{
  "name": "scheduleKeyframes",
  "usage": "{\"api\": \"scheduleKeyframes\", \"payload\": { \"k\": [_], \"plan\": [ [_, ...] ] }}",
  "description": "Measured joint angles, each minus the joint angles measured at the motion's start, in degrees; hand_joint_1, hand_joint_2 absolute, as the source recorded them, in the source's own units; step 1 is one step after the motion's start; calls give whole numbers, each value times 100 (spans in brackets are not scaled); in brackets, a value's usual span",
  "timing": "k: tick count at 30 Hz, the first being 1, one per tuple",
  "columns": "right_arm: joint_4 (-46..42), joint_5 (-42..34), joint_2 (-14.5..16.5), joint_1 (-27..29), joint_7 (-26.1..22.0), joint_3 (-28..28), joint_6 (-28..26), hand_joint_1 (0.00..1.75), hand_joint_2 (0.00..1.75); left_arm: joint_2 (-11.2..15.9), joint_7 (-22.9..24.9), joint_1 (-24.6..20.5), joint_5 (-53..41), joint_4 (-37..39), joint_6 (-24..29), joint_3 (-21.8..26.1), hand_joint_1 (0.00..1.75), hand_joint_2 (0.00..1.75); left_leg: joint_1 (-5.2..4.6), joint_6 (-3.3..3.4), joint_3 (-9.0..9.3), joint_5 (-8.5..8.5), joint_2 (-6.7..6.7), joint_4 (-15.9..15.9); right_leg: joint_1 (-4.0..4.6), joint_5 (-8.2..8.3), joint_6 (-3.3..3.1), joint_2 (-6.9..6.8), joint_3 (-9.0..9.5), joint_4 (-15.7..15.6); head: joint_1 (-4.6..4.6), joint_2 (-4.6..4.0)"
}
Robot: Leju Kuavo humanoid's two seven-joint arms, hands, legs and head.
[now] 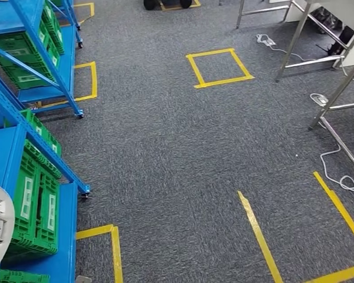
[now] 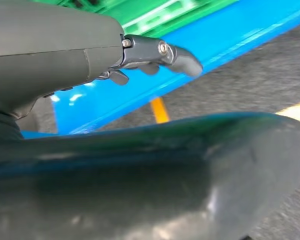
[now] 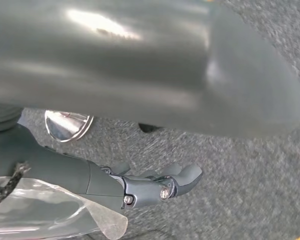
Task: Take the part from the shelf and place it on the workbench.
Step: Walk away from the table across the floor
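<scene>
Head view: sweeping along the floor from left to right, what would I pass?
Blue shelf holding green crates → yellow tape corner → slanted yellow tape strip → white cable by the metal table legs.

1. You have a wide stretch of open grey speckled carpet through the middle of the head view.
2. On your left, two blue steel shelf racks on castors hold green slatted plastic crates, and their slanted braces jut toward the open floor.
3. On your right, slanted silver metal table legs close off that side.
4. White cables trail over the carpet near those legs.
5. Flat yellow tape lines lie on the carpet and block nothing.
</scene>
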Motion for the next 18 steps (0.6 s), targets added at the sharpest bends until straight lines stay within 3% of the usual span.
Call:
{"api": "scheduleKeyframes", "payload": {
  "k": [1,3,5,6,7,8,10,12,14,15,18],
  "plan": [
    [4,12,0,-16,-3,-5,10,0,0,-5,9,20,0,-6,-3,2,0,0,14,22,6,18,-61,-34,-4,-31,27,40,3,12,6,0],
    [9,30,0,-34,-22,-16,36,0,0,-26,43,47,-2,-43,-22,9,0,0,55,76,25,62,-172,-105,-24,-231,78,346,-122,291,20,0],
    [28,32,0,-30,-43,-38,64,0,0,-55,77,43,-14,-108,-54,14,0,0,76,97,21,76,-274,-115,-57,-583,115,666,-492,1035,44,0],
    [41,31,0,-28,-53,-49,79,0,0,-66,85,42,-22,-138,-74,14,0,0,78,99,23,73,-323,-114,-72,-708,136,715,-705,1429,52,0],
    [54,31,0,-26,-63,-61,92,0,0,-74,83,46,-30,-162,-95,14,0,0,81,98,33,67,-371,-112,-88,-733,156,729,-861,1679,54,0],
    [62,32,0,-26,-76,-68,109,0,0,-77,73,54,-34,-182,-119,14,0,0,88,89,51,54,-411,-108,-107,-632,178,730,-920,1701,54,0],
    [70,32,0,-27,-108,-72,137,0,0,-84,33,74,-37,-224,-158,13,0,0,118,36,97,8,-475,-81,-164,-158,237,732,-725,1098,54,0],
    [87,19,2,-36,-140,-70,157,0,0,-83,-33,91,-29,-277,-216,12,0,0,120,-46,100,-59,-525,5,-206,136,300,787,-446,442,77,0],
    [103,1,4,-35,-160,-70,168,0,0,-76,-112,113,-12,-332,-295,11,0,0,99,-46,60,-103,-549,90,-224,130,293,837,-349,248,74,0],
    [105,-5,4,-27,-165,-72,170,0,0,-77,-142,126,-3,-353,-324,10,0,0,99,-8,41,-98,-554,113,-229,126,263,837,-335,230,65,0],
    [109,-17,3,-13,-170,-89,173,0,0,-77,-223,157,23,-396,-377,7,0,0,93,98,31,-48,-554,106,-213,130,255,836,-338,232,51,0]
  ]
}}
